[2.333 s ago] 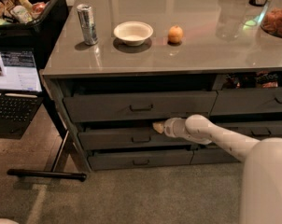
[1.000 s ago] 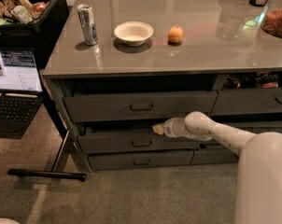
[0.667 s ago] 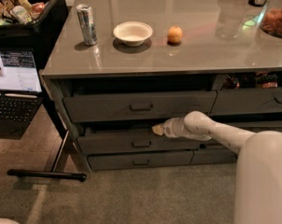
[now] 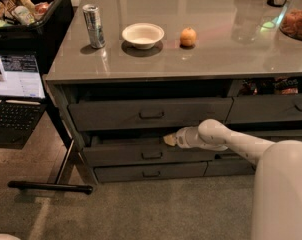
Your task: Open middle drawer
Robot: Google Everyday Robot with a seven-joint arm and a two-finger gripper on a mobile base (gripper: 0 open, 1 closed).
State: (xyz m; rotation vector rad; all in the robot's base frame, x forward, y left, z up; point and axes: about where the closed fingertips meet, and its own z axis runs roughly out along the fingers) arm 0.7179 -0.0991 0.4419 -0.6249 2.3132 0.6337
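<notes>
Middle drawer (image 4: 116, 154) further out; end effector (image 4: 169, 140) at its flat grey front

Grey countertop (image 4: 216, 54) — can (image 4: 94, 26), white bowl (image 4: 143, 35), orange (image 4: 188, 36) — claw (image 4: 170, 139) below, at the middle drawer (image 4: 141, 154).

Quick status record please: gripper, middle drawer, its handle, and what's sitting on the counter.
gripper: at the top edge of the middle drawer's front, above and right of the handle
middle drawer: appears pulled out slightly, with a dark gap above its front
handle: centred on the front; the gripper is not on it
counter: can, bowl and orange in a row, left to right
</notes>
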